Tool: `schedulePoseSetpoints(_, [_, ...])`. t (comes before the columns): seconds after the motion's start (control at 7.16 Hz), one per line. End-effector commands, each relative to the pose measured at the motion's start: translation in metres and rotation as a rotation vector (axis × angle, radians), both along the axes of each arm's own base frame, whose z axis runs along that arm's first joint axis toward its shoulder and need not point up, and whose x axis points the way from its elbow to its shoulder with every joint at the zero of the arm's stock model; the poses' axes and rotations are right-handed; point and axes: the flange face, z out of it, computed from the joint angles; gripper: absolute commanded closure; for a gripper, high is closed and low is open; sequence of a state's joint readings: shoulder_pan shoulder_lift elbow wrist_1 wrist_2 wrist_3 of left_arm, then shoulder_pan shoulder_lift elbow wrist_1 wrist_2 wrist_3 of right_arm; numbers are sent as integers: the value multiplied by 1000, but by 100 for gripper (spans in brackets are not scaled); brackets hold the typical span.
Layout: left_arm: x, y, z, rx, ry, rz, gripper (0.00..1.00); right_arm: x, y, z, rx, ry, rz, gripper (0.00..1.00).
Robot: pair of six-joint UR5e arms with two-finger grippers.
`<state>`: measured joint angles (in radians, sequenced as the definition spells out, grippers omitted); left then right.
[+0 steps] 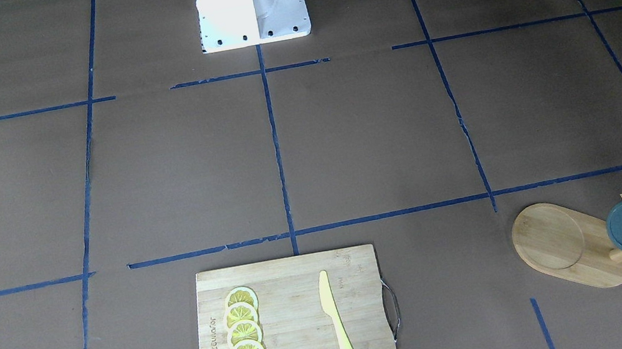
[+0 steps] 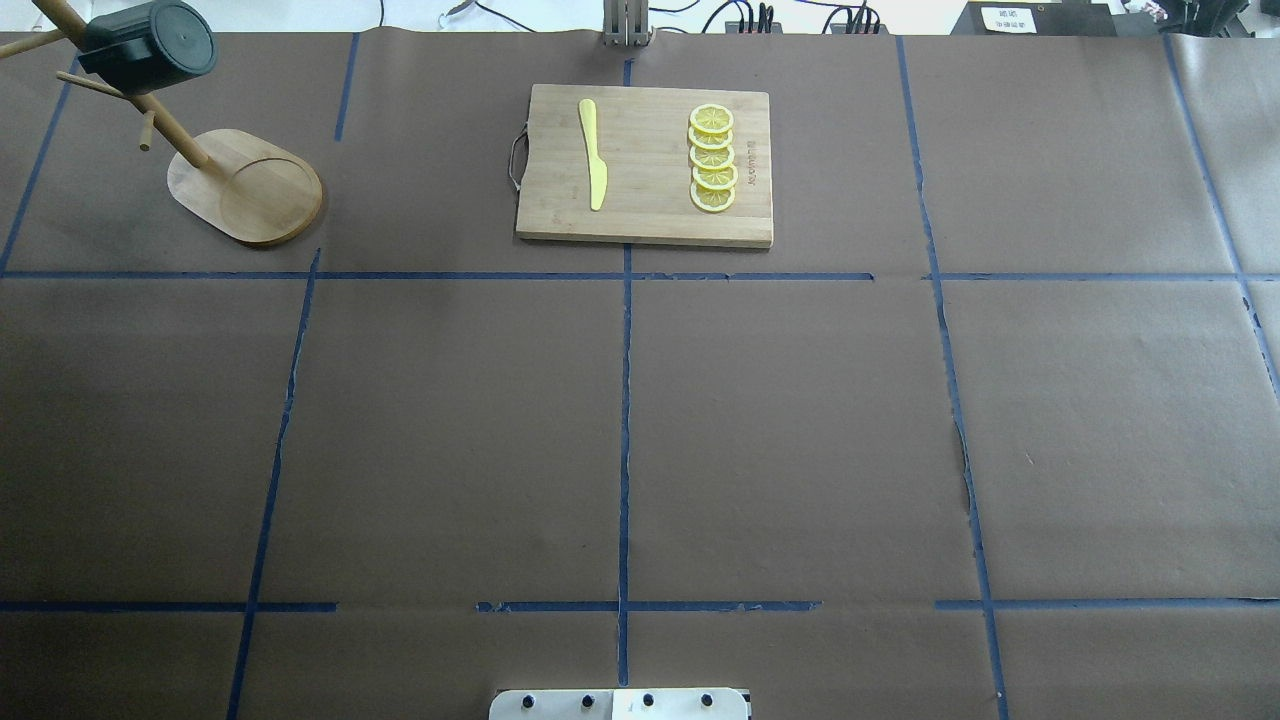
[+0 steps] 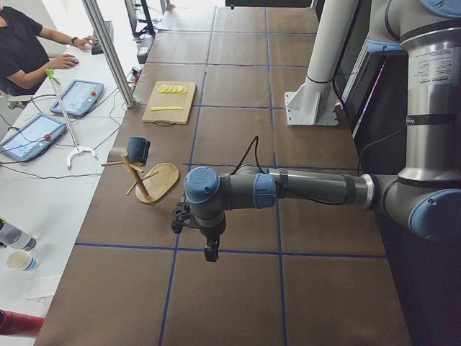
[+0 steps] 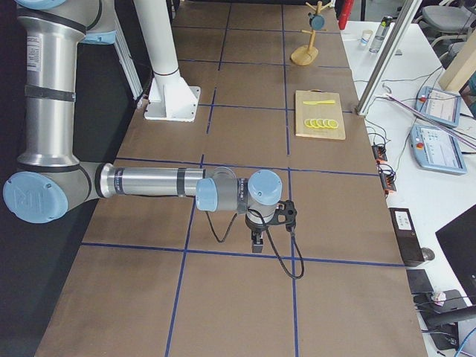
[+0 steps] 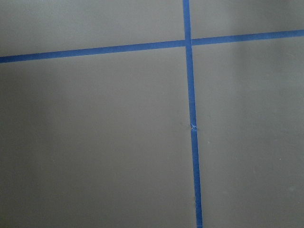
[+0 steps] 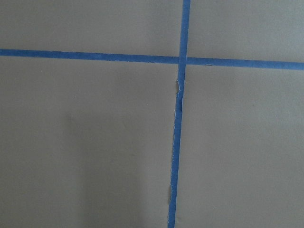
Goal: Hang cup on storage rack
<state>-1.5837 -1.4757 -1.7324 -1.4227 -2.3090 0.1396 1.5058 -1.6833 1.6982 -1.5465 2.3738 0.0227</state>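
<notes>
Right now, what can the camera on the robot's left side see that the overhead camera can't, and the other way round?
Only the left side view shows the robot's left arm, its end effector over the table, and a person at a side desk with tablets. Only the overhead view plainly shows the round recess in the storage rack and the metal handle of the cutting board. Both show the cup hanging on the rack, plus the lemon slices and yellow knife.
</notes>
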Motion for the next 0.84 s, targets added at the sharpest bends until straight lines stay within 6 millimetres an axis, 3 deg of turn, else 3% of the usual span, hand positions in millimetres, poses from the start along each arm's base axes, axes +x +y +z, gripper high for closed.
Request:
schedulePoseSetpoints(0.0, [0, 0, 2, -3, 3, 2, 0, 5, 0, 5, 3, 66, -1, 0])
schedulePoseSetpoints(0.28, [7, -5, -5, 0, 88, -8, 0, 4, 2, 8, -7, 55, -5, 0])
schedulePoseSetpoints(0.7, [7, -5, -1, -13, 82, -13, 0, 3, 11, 10, -22, 13, -3, 0])
